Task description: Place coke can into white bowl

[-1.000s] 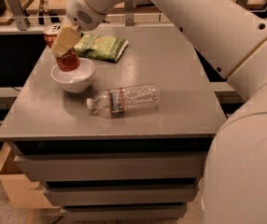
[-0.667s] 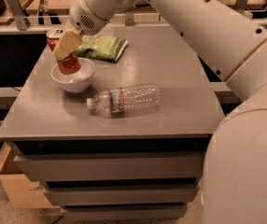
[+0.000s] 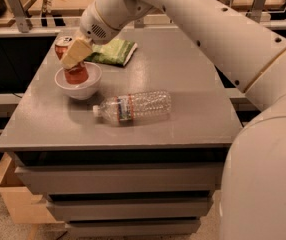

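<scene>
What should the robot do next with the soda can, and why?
Probably open the gripper and let go. The coke can has its bottom inside the white bowl, tilted a bit, and the gripper holds it around the middle, so releasing it seems to be the only step left.

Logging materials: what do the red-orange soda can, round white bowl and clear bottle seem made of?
The red-orange soda can, gripped by the tool, base in the bowl: likely aluminium, silvery top. The round white bowl: smooth, slightly glossy, ceramic or plastic. The clear bottle: see-through ribbed wall, likely thin plastic.
</scene>
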You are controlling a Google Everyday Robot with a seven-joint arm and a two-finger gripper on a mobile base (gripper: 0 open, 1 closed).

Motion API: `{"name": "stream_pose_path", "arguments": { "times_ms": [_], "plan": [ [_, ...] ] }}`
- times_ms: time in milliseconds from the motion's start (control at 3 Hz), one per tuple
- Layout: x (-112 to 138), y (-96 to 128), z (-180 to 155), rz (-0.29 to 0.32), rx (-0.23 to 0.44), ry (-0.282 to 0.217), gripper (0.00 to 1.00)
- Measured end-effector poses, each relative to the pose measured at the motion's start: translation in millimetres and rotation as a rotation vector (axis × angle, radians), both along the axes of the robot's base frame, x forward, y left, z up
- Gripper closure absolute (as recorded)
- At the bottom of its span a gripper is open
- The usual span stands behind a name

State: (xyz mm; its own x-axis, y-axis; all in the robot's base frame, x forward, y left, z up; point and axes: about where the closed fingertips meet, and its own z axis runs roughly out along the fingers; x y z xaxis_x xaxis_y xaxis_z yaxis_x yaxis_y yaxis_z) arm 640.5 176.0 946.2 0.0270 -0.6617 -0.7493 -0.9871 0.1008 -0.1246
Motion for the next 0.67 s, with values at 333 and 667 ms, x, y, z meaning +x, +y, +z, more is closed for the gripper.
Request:
{"name": "stream_pose_path", "arguments": {
  "times_ms": [333,667],
  "plan": [
    [0.8,-3.2,-7.3,-0.010,0.018,0.017,1.00],
    [0.2,-1.7,-8.7,-0.008,0.018,0.020,0.85]
  ]
}}
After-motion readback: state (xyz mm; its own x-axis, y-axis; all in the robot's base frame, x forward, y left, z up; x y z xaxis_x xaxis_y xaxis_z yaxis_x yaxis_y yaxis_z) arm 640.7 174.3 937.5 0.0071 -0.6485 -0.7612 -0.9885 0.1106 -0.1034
